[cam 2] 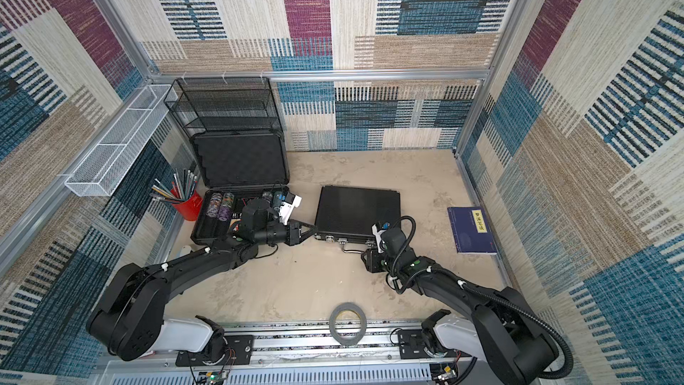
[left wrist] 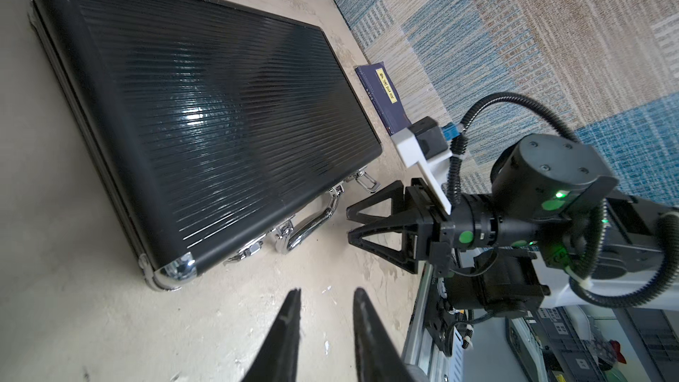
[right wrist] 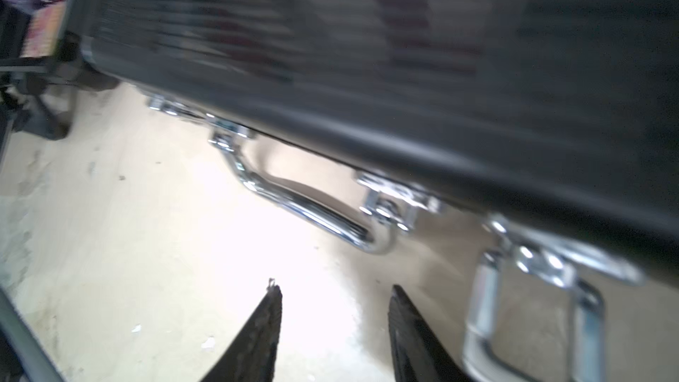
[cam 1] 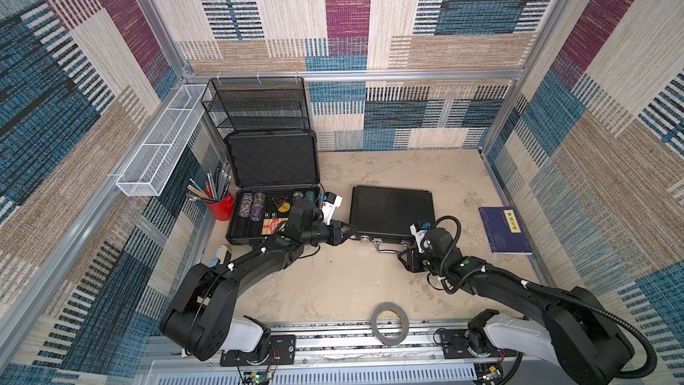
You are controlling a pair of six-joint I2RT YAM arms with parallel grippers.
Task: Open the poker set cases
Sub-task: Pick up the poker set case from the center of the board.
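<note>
Status: large black plastic case (cam 1: pixel 273 164) open; slim black silver-latched case (cam 1: pixel 392 212) lid still shut; left gripper (left wrist: pixel 327 292) and right gripper (right wrist: pixel 334 287) parted, empty.

The dark blue book (cam 1: pixel 505 230) carries a yellow label (cam 1: pixel 513 221) with four dark Chinese characters in a column, apparently 梦溪笔谈. Print on the orange card box (cam 1: pixel 268 226) inside the open case (cam 1: pixel 274 161) is too small to read.

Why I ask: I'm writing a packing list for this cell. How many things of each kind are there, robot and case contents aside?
Poker set cases: 2 (open case, closed black case)
Mesh organisers: 2 (black rack, white basket)
Book: 1
Red pencil cup: 1
Tape roll: 1
Total: 7
</note>
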